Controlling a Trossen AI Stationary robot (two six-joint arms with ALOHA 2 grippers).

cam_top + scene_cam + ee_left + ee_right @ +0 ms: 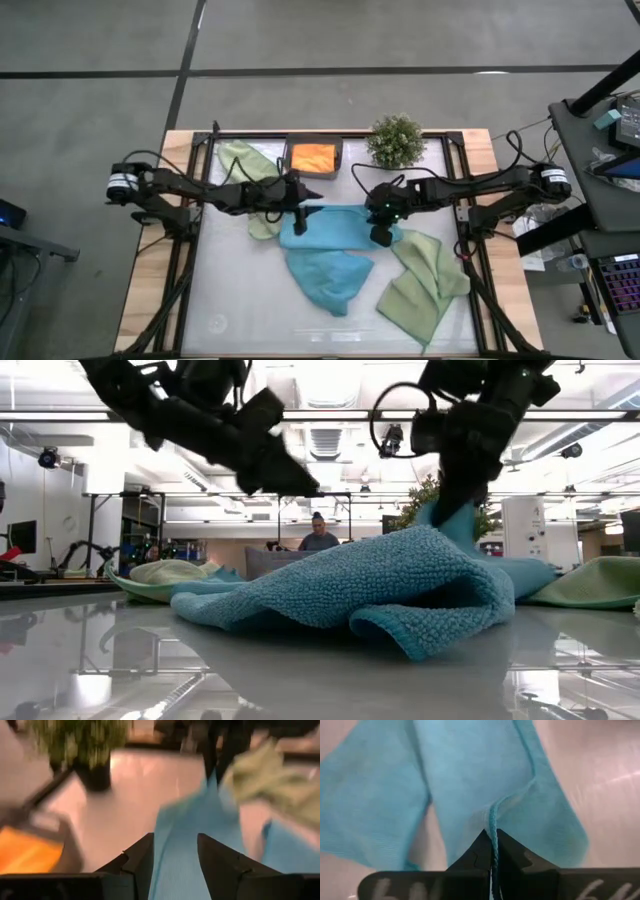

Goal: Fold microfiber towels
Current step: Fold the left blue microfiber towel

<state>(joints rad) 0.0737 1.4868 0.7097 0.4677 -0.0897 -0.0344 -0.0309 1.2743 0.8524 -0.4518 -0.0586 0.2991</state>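
Observation:
A teal-blue towel (335,228) is held by my right gripper at the table's middle. My left gripper (300,215) is part open over its left end and my right gripper (382,232) is shut on its right end. A second teal-blue towel (330,280) lies crumpled on the table just nearer, and fills the low view (380,590). One sage green towel (425,285) lies at the near right. Another sage green towel (250,170) lies at the far left. The orange towel (313,158) lies in a dark tray (290,160) at the far edge. My left gripper hovers over the teal-blue towel's left end (175,865) with its two fingers apart, coming from the table's left. The cloth runs on from under the fingers in a band toward the other arm; how many layers, I cannot tell. My right gripper pinches the towel's hemmed edge (493,822) between its two fingers, pointing down from above. The cloth spreads out below the fingers, and in the low view it rises in a peak (445,515) up to the gripper.
A small potted plant (396,140) stands at the far edge, right of the tray. The table's dark frame rails (200,200) run along its left and right sides. A person (318,532) sits in the room behind the table.

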